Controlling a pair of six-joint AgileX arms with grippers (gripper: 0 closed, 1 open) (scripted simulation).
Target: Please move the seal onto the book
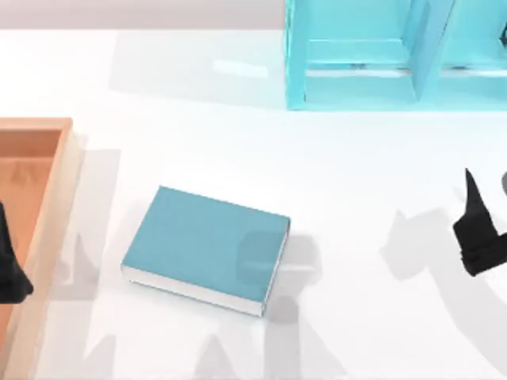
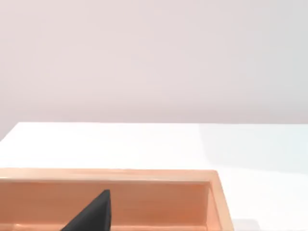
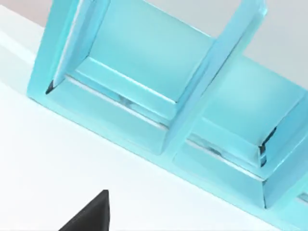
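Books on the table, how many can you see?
1. The book lies flat on the table, left of centre in the top view, between the wooden tray and the shelf. Others could be hidden.

Our left gripper (image 1: 11,265) and right gripper (image 1: 478,237) are matte black, angular, apparently tapering to wedge-shaped fingers (image 3: 91,215).

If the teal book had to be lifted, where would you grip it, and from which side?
From above, probably: the book lies flat on the table, slightly turned, so only its edges offer hold. Span its shorter width, across the two long edges, near the middle.
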